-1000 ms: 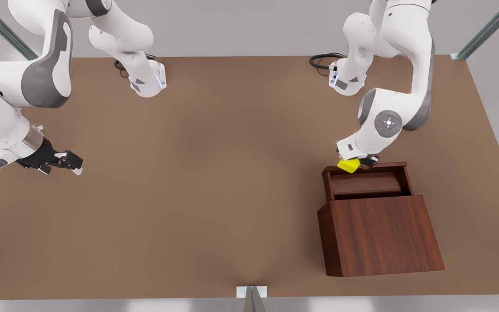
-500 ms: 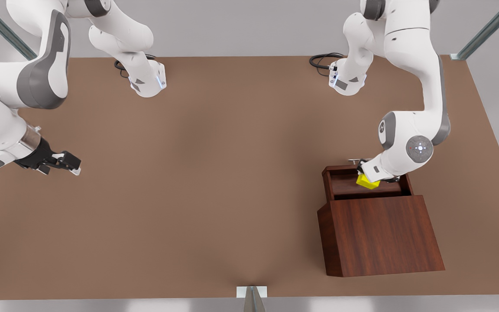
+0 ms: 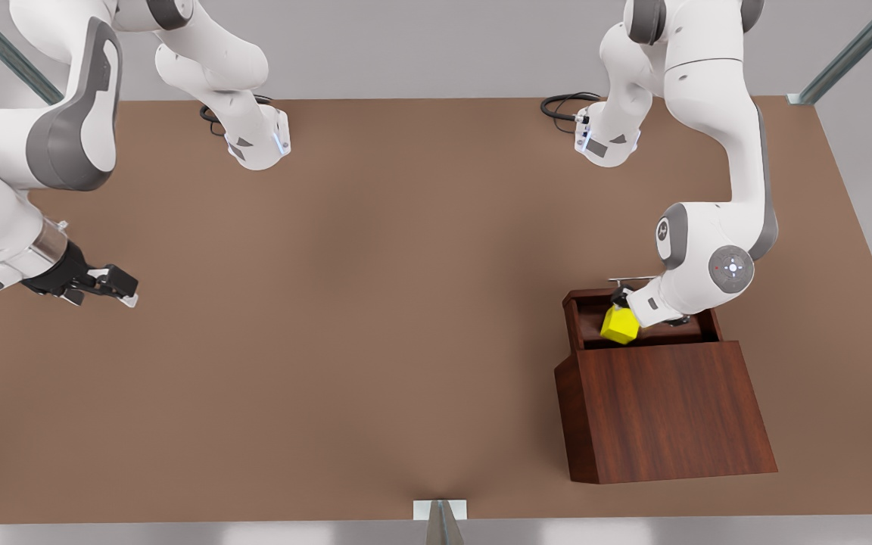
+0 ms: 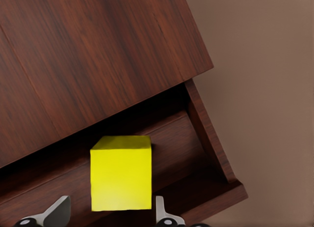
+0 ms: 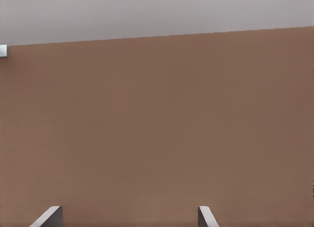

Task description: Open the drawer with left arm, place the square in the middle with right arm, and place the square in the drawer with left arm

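While the brown surface (image 3: 375, 303) spans the front view, the dark wooden cabinet (image 3: 667, 409) stands near its corner at the front view's lower right, with the drawer (image 3: 583, 322) pulled out toward the far edge. The left arm (image 3: 716, 174) reaches from its base at the far edge down over the open drawer. The right arm (image 3: 20, 166) waits above the surface's edge at the front view's left. The left gripper (image 3: 621, 306) is above the drawer's cavity; in the left wrist view its fingers (image 4: 164, 214) stand apart on either side of the square (image 4: 120, 173), one fingertip close beside a face and the other clear of it, so that contact cannot be told. The right gripper (image 3: 114, 288) hovers over bare surface near that same left edge, its fingertips (image 5: 206, 216) spread with nothing between them. The square (image 3: 619, 325), bright yellow and tilted in the front view, lies within the drawer's outline, near the cabinet's front; whether it rests on the drawer floor cannot be told.
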Robot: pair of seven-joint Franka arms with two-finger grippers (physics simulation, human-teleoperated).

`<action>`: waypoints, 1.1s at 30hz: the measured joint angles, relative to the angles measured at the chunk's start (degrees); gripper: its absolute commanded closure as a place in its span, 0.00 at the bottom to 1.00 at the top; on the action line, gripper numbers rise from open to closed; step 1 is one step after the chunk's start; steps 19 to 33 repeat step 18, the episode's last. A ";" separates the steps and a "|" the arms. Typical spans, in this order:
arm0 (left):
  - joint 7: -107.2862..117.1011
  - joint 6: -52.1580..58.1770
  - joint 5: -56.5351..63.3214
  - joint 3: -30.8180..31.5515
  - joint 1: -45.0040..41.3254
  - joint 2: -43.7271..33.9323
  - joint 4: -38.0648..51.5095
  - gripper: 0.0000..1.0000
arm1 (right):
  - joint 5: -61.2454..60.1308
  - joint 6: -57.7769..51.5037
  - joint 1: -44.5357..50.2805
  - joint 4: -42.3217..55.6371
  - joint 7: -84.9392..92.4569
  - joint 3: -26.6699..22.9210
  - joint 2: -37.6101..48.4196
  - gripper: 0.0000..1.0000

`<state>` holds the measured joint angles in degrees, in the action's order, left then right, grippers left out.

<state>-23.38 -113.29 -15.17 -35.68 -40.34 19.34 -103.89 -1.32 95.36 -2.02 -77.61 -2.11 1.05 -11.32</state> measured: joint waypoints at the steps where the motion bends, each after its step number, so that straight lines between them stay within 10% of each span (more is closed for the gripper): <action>1: 0.00 0.12 -0.07 -0.07 -0.01 -0.13 0.00 0.00 | 0.00 0.00 0.10 -0.05 0.00 0.00 -0.02 0.00; 8: 20.06 20.96 0.39 -3.51 0.16 -0.85 22.76 0.00 | 0.14 0.00 0.97 0.01 0.73 0.62 -0.67 0.00; 13: 26.15 23.66 9.55 39.33 35.13 -4.90 30.45 0.00 | 1.74 -0.86 0.54 2.19 0.89 0.21 0.32 0.00; 33: 26.36 21.19 16.70 40.25 35.94 -7.29 26.99 0.00 | 1.29 -0.93 0.97 3.16 0.53 1.06 0.51 0.00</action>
